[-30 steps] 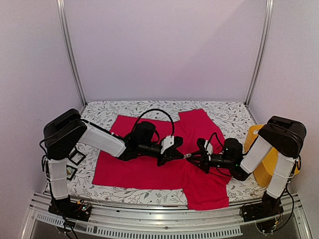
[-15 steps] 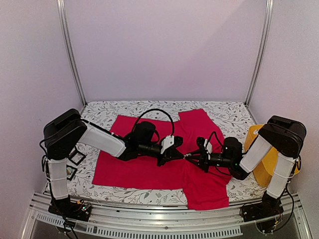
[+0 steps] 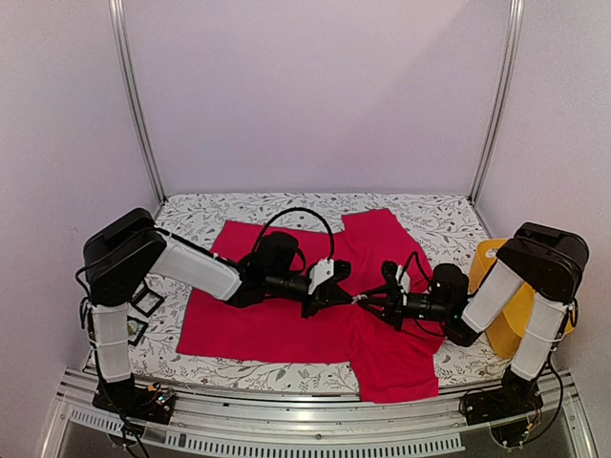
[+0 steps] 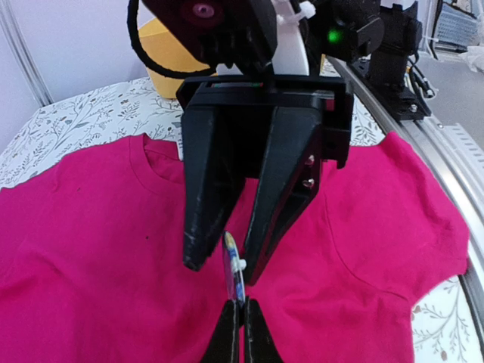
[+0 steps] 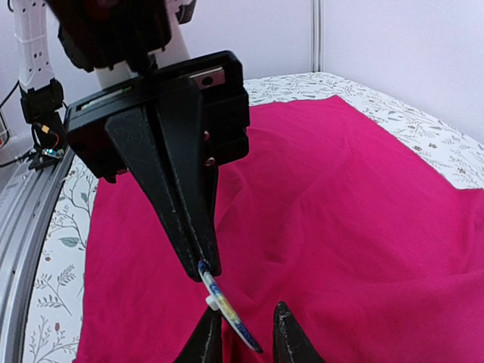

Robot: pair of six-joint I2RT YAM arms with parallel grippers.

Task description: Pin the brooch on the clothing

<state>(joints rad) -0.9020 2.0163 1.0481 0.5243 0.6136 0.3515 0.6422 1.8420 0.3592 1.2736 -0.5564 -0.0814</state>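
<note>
Brooch, a small thin blue-and-white disc seen edge-on (image 4: 233, 274), is up between your two grippers over the middle of the plain bright red short-sleeved T-shirt (image 3: 258, 324). It isn't touching the fabric. Your left gripper (image 4: 240, 306) has its fingers together, pinched on one edge of the brooch. Your right gripper (image 5: 248, 314) faces it nose to nose with its fingers apart, one on each side of the brooch. You can't tell whether either right finger is touching the brooch. A small white nub sticks out of the brooch's side, just beside one right finger. The T-shirt lies spread flat on the bench over a floral white-grey tablecloth (image 3: 200, 215), with one sleeve reaching the near edge by your right arm. A yellow bin stands behind the right arm, off the shirt.
</note>
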